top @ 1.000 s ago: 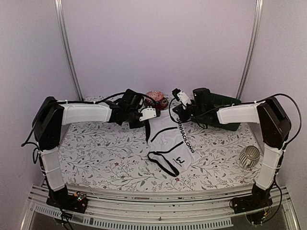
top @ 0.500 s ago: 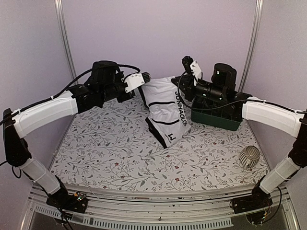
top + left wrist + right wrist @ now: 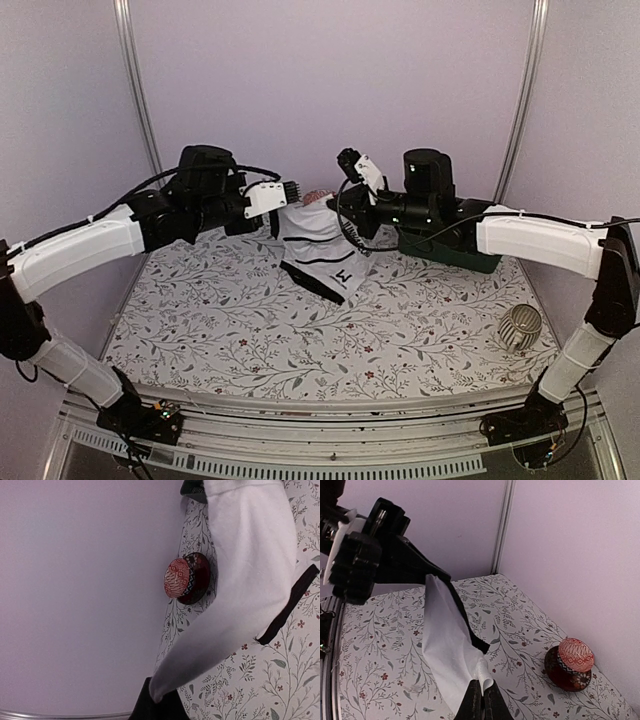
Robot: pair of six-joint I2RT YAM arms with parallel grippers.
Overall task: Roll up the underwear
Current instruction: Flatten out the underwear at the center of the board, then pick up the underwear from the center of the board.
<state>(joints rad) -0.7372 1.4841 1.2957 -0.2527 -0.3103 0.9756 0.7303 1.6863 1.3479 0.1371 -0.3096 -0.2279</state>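
Grey-sprigged cloth covers the table [image 3: 200, 320]. Above its far middle the white underwear [image 3: 325, 245] is hung between the two arms, with the black-trimmed lower edge trailing down to the surface or just above it. The garment is judged to be light, limp and without any stiffness: it sags into folds wherever it is not supported, and it will have to be laid flat before a roll can be started. The waistband corners are judged the best places to take hold, since the banded edge gives something firmer to pinch. The left gripper [image 3: 159, 706] is seen clamped tight on one upper corner of the fabric, and the right gripper [image 3: 481, 700] is pinched shut on the opposite corner. A small red-patterned bowl [image 3: 570, 666] is left untouched by the back wall.
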